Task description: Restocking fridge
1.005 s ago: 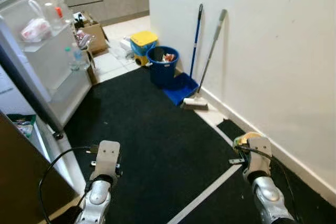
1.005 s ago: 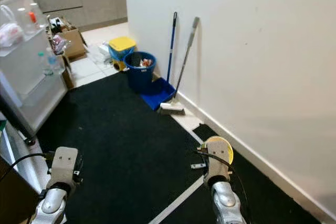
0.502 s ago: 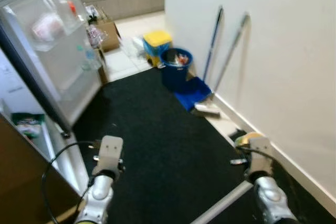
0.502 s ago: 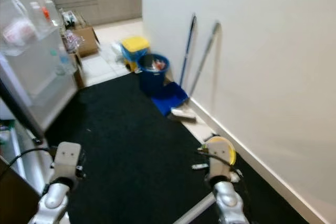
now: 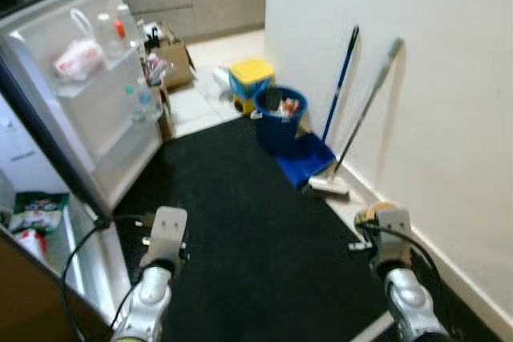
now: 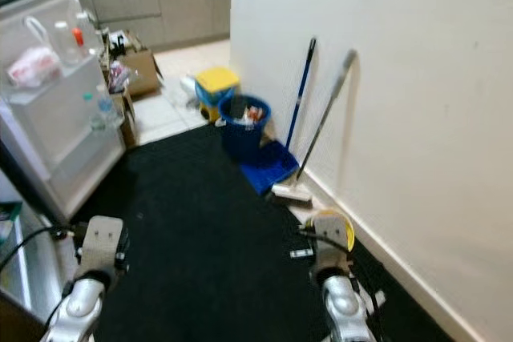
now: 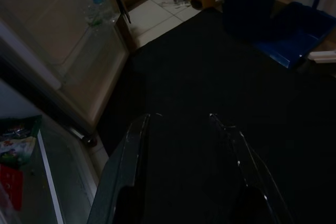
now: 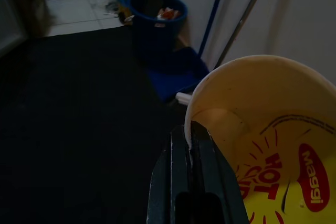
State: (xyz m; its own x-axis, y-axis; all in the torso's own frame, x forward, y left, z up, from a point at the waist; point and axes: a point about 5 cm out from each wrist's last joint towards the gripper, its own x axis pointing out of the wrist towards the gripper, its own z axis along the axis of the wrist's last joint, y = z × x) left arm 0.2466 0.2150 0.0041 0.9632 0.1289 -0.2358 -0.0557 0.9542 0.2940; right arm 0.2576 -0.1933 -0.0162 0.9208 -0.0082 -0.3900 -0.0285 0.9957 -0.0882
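The fridge door (image 5: pixel 88 110) stands open on my left; its racks hold a white bag (image 5: pixel 78 59) and some bottles. Beside it the fridge's inner shelf shows a green packet (image 5: pixel 36 202). My right gripper (image 8: pixel 190 129) is shut on the rim of a yellow Maggi noodle cup (image 8: pixel 262 129); the cup (image 5: pixel 377 212) sits low on my right, close to the white wall. My left gripper (image 7: pixel 178 116) is open with nothing between its fingers, held over the black mat near the foot of the fridge door.
A blue bucket (image 5: pixel 280 114), a yellow-lidded box (image 5: pixel 251 78) and a blue dustpan (image 5: pixel 309 158) stand ahead by the wall. A broom and the dustpan's long handle lean on the wall. A cardboard box (image 5: pixel 172 66) sits beyond the door. Black mat (image 5: pixel 240 222) lies ahead.
The camera has turned towards the fridge, so more of its inside shows and the bucket and broom sit further right. Both arms keep their pose and the right still holds the cup.
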